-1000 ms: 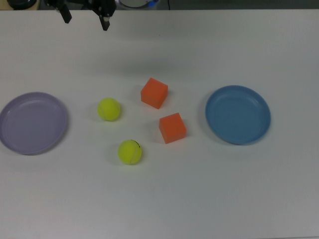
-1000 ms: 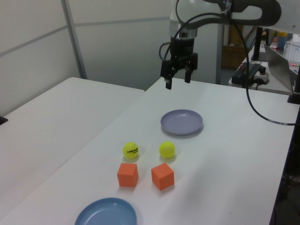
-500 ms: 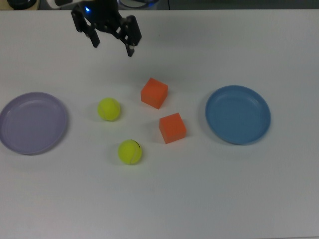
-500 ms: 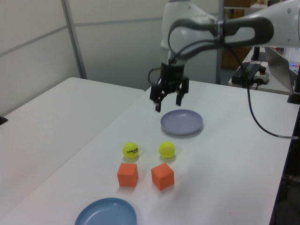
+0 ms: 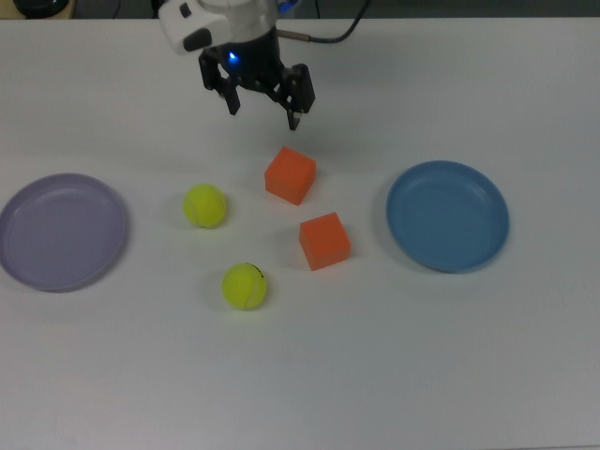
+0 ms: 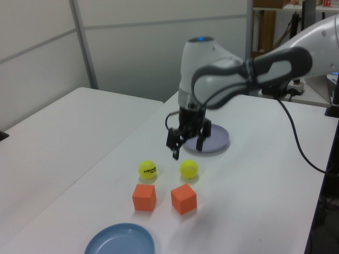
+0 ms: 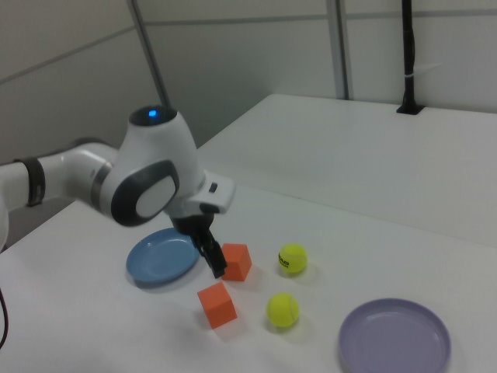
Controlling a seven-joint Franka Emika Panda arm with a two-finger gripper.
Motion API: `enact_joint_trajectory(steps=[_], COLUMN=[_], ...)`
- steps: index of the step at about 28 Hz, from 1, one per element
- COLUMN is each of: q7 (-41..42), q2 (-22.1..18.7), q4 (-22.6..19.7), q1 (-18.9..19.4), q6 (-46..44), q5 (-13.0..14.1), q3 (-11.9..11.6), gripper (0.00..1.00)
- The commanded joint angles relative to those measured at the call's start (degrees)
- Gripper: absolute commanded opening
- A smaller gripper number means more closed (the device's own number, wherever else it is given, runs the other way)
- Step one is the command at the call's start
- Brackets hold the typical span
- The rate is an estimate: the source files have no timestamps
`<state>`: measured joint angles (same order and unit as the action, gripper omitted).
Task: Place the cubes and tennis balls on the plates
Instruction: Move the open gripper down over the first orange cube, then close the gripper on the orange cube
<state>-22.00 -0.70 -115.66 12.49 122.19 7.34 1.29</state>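
Orange matte cubes (image 5: 290, 175) (image 5: 324, 241) and fuzzy yellow-green tennis balls (image 5: 204, 205) (image 5: 245, 286) are seen on white worktop (image 5: 300, 375) | lavender plate (image 5: 58, 231), blue plate (image 5: 448, 216) unoccupied | end effector (image 5: 263, 108) spread open, held above nearer cube.

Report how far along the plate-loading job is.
Done: nothing. The purple plate and the blue plate hold nothing, and both cubes and both tennis balls sit on the table.
In hand: nothing; the gripper is open above the table near the nearer cube.
Left: all four placements.
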Motion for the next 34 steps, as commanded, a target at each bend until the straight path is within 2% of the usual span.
enact_joint_trajectory(steps=[1, 19, 34], q7=[-4.01, -6.47, -6.38], q2=[0.34, 8.70, 10.63], q4=[-5.36, -5.54, -5.89], q1=[-0.19, 0.07, 0.16], q6=[6.39, 12.54, 14.74], q5=[-0.75, -0.75, -0.93], q3=[1.43, 1.70, 3.54], gripper=[1.00, 1.00, 1.00])
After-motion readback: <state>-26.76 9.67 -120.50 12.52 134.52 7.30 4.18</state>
